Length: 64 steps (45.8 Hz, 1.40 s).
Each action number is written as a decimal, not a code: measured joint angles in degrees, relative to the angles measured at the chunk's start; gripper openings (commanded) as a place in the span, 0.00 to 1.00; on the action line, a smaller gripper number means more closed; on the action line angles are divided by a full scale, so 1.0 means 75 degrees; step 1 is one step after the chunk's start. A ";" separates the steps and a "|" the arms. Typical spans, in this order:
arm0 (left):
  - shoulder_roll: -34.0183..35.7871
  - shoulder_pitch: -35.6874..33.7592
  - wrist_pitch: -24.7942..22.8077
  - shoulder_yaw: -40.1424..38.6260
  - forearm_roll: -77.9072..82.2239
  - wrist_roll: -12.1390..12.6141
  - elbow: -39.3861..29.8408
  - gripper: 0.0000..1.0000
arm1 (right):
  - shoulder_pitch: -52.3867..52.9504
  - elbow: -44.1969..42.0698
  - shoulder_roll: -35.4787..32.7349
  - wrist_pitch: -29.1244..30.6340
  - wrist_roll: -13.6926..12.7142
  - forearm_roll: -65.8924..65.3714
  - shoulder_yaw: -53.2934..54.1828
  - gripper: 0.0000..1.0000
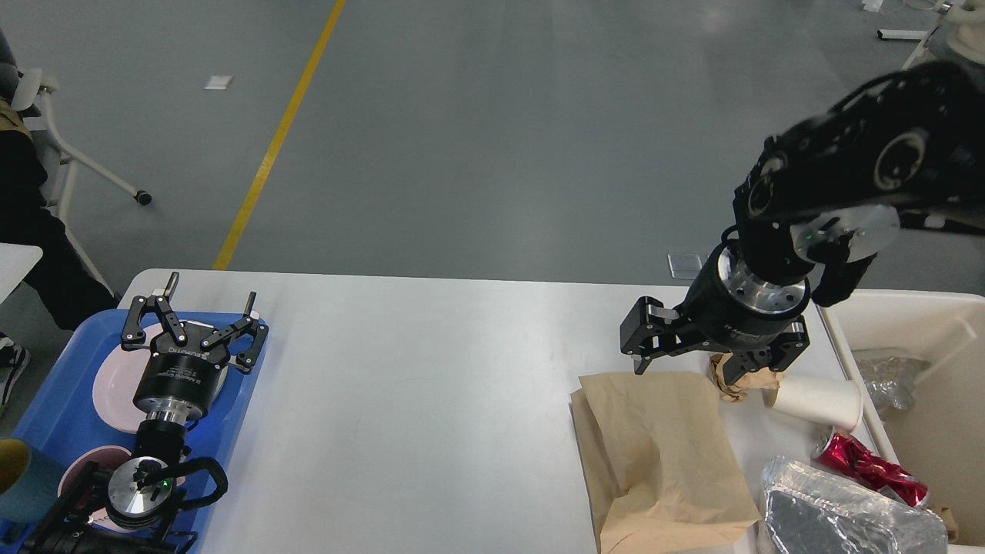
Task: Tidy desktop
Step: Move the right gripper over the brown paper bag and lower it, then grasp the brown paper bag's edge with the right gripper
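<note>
The white desktop point(431, 400) fills the lower view. At its right lie a flat brown paper bag point(654, 454), a crumpled brown paper ball point(731, 382), a white paper cup point(819, 400) on its side, a crushed red can point(866, 465) and a foil container point(839, 515). My right gripper point(704, 369) is open, pointing down well above the paper ball and the bag's top edge; it hides most of the ball. My left gripper point(209, 296) is open and empty over the blue tray point(46, 400).
The tray holds two pink plates point(108, 385) and a teal cup point(19, 477). A cream-white open bin point(923, 400) stands off the table's right edge with crumpled foil point(881, 373) inside. A chair point(54, 146) and a person stand at far left.
</note>
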 measured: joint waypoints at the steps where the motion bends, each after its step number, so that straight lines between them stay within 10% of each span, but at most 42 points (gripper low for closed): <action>1: 0.0000 0.0000 -0.0006 0.0000 0.0000 0.0000 0.0000 0.96 | -0.0241 -0.0068 0.0011 -0.0106 0.0004 -0.0011 0.0025 0.96; 55: 0.0001 0.0000 -0.0014 -0.0001 0.0000 0.0000 0.0003 0.96 | -0.5456 -0.2713 0.1532 -0.2734 -0.0097 -0.1072 0.0467 0.96; 64: 0.0001 0.0000 -0.0014 -0.0001 0.0000 0.0000 0.0005 0.96 | -0.5835 -0.2804 0.1705 -0.3307 -0.0085 -0.1082 0.0478 0.62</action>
